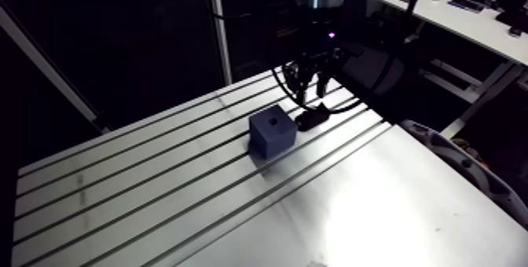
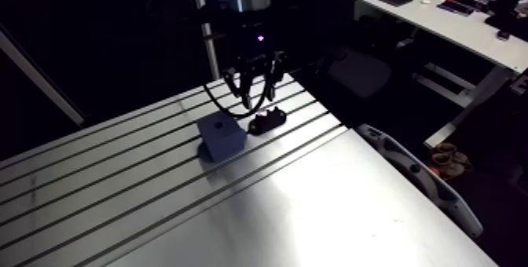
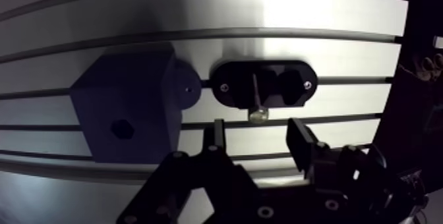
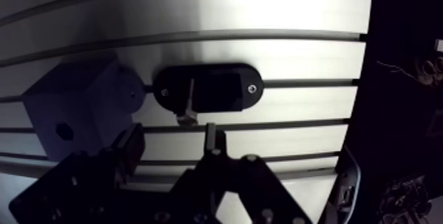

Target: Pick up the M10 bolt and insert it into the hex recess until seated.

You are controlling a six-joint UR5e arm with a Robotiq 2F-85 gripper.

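Because the gripper (image 3: 257,138) hangs with its fingers spread and nothing between them, the grasp is not yet made. Just ahead, the bolt (image 3: 256,98) lies in a black cradle (image 3: 227,82), head nearest the fingers. Closing off-centre could roll or tilt it. Beside the cradle stands the blue block (image 3: 125,101); a tilted bolt would likely jam at its hex hole (image 3: 122,128).
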